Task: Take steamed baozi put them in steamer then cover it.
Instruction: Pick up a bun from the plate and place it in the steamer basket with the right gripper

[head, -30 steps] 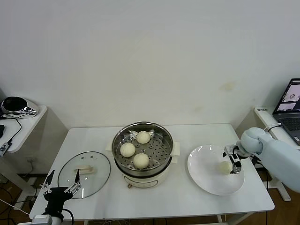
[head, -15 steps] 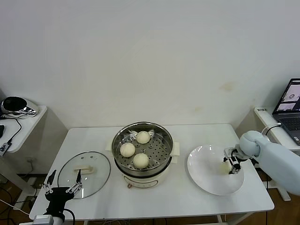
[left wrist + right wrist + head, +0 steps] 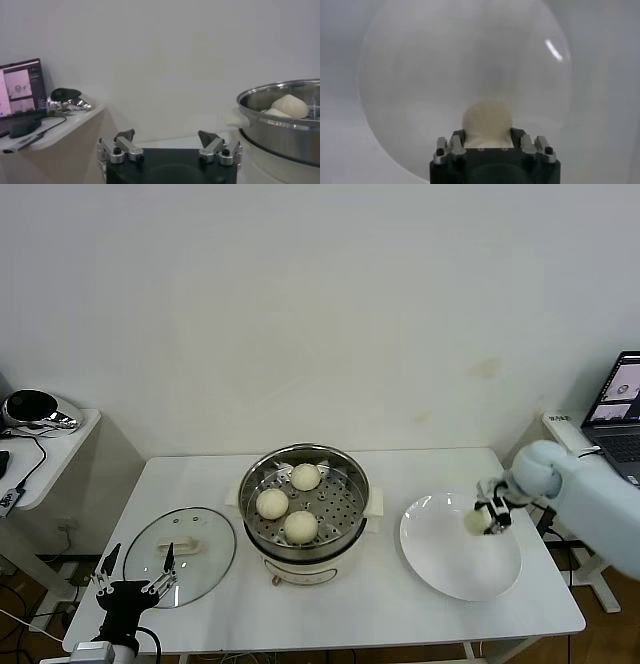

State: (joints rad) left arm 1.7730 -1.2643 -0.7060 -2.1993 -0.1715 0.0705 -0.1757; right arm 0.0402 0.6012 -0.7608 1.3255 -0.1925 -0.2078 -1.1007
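Three cream-white baozi [image 3: 286, 502] sit on the perforated tray inside the steel steamer [image 3: 304, 512] at the table's middle. My right gripper [image 3: 484, 518] is shut on the fourth baozi [image 3: 474, 521] and holds it a little above the white plate [image 3: 460, 559]; in the right wrist view the baozi [image 3: 487, 121] sits between the fingers above the plate [image 3: 420, 90]. The glass cover [image 3: 180, 556] with its cream handle lies flat on the table to the left of the steamer. My left gripper [image 3: 133, 576] is open and empty at the table's front left, near the cover; it also shows in the left wrist view [image 3: 168, 146].
A laptop [image 3: 618, 409] stands on a side table at far right. A small side shelf with a dark device [image 3: 32, 409] is at far left. The steamer's rim and a baozi [image 3: 289, 106] show in the left wrist view.
My right gripper has lifted the baozi off the plate and moved it slightly up and toward the steamer. The left arm has hardly moved.
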